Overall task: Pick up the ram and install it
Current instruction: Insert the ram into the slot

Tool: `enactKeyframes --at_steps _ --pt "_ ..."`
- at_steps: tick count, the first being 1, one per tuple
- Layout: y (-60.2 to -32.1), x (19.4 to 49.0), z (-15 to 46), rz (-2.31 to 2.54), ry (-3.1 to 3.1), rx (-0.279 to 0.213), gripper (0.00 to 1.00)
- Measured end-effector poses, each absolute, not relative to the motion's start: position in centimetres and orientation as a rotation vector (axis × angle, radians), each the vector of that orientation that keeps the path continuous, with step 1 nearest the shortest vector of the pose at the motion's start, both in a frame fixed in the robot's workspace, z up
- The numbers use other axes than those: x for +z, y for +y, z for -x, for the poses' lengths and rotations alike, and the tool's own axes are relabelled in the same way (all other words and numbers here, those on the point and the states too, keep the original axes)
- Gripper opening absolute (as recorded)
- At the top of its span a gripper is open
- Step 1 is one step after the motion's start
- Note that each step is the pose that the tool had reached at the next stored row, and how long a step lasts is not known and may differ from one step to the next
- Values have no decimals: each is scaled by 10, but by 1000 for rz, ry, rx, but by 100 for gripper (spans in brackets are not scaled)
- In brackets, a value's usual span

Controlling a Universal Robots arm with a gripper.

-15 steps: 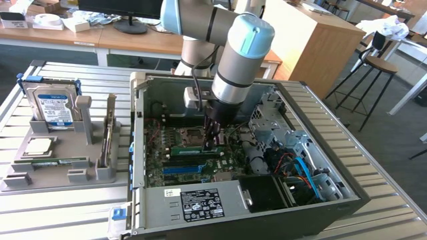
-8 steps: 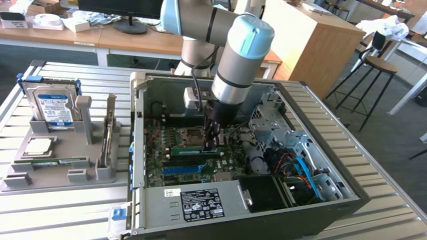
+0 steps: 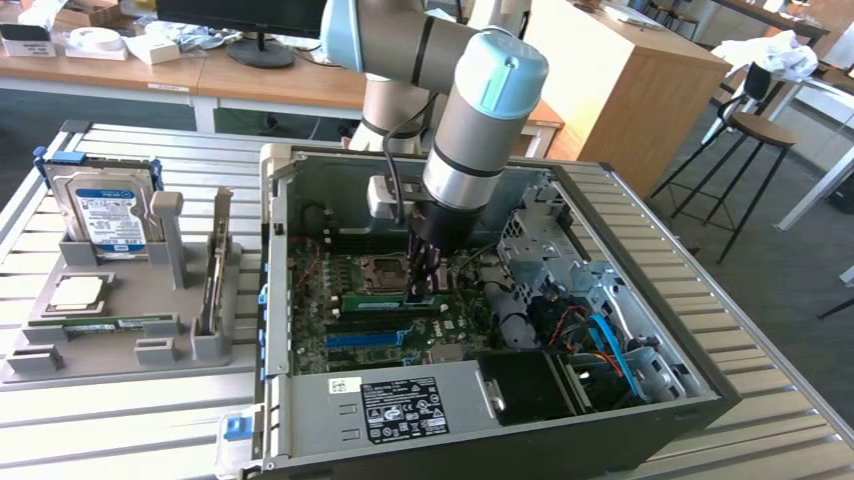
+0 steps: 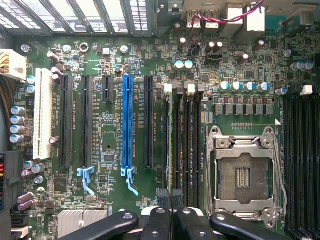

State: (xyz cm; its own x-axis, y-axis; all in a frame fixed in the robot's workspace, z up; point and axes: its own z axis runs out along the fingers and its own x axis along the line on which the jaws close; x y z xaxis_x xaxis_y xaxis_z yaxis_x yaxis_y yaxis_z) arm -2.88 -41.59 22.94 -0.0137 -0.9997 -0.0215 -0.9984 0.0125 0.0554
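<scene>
Jaws tight around slotted ram (image 3: 383, 300)

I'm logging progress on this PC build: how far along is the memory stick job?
Done: the long narrow green ram stick already stands on the green motherboard, beside the empty processor socket. In hand: the black gripper, shut, is down at one end of it. Left: whether the stick is fully pressed home and latched cannot be told.
</scene>
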Motion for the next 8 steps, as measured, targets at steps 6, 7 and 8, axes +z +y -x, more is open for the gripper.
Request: enactKeyframes --at_steps 6,7,8 --pt "-416 229 28 -2196 -2210 -87 11" --pt "-416 229 28 -2197 -2209 -87 11" --pt "-416 229 28 -2198 -2207 -87 11"
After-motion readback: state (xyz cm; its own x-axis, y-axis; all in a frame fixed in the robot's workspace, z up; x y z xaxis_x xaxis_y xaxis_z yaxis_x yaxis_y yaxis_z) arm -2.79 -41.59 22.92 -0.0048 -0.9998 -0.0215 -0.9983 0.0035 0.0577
